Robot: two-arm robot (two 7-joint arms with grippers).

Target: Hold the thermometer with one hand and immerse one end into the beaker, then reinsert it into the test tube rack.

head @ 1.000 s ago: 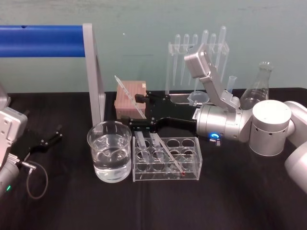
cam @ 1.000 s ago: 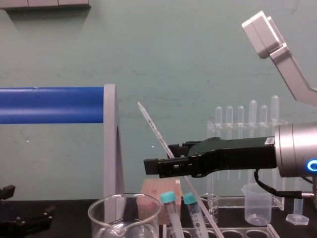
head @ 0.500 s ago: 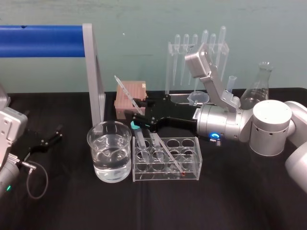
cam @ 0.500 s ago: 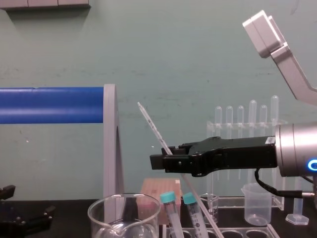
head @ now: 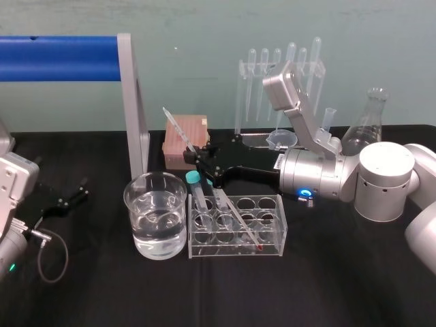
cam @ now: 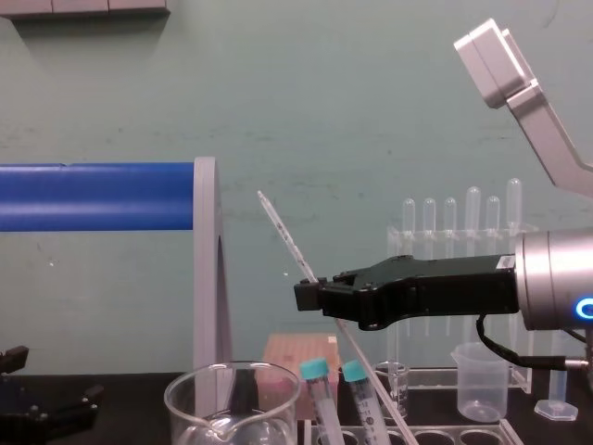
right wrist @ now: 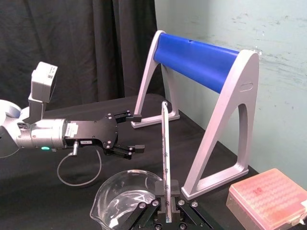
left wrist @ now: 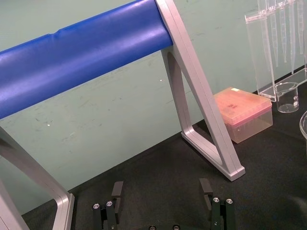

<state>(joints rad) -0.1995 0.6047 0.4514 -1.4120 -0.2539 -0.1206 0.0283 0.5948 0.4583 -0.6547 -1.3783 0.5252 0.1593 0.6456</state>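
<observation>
The left gripper (head: 65, 199) lies parked on the table (head: 95, 286) at the far left, fingers spread just as they were a second ago; the left wrist view shows the same wide gap (left wrist: 161, 186). Right of it the beaker (head: 155, 214) stands part full of clear liquid, unmoved, touching or nearly touching the rack (head: 237, 231). The thermometer (head: 178, 131) has not shifted either: its lower end sits in a front hole on the rack's right side, and the rod leans up and to the left, its top above the pink box (head: 185, 139).

The change is in the right gripper (head: 204, 159). A second ago its fingers stood wide apart on either side of the rod; half a second ago they were half closed; now they are pinched onto the thermometer, about a third of the way down from its top. The right wrist view shows the rod (right wrist: 164, 143) rising straight out from between the fingers (right wrist: 173, 188). With the lower finger drawn in, a teal-capped tube (head: 195, 180) in the rack now shows.
</observation>
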